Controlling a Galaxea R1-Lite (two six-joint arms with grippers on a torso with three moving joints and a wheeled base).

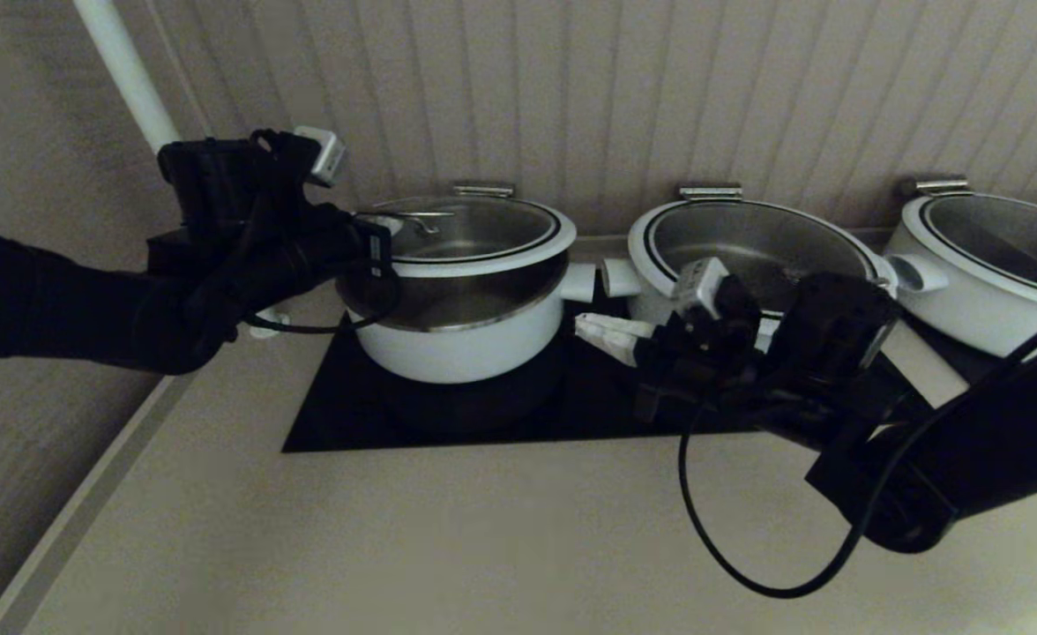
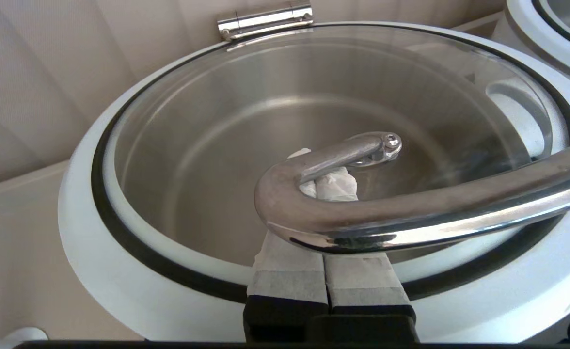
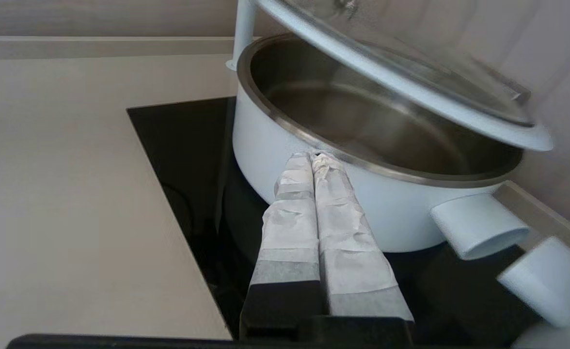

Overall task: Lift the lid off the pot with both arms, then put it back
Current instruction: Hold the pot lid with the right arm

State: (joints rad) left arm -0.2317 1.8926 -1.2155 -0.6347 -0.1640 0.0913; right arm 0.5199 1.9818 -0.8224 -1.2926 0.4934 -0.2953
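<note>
The left gripper (image 2: pixel 331 186) is held up high at the left, and its taped fingers (image 2: pixel 290 264) are pressed together. The right gripper (image 3: pixel 314 160) is kept lower at the right, with its fingers (image 3: pixel 343 232) closed on nothing.

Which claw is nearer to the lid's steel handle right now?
The left. The left claw is shut, hooked under the handle, holding the lid above the pot. The right claw is shut, empty, lower, beside the pot's wall.

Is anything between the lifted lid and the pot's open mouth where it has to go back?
Nothing visible: the lid, held by the left claw, hangs right over the empty pot. The right claw is beside the pot wall.
</note>
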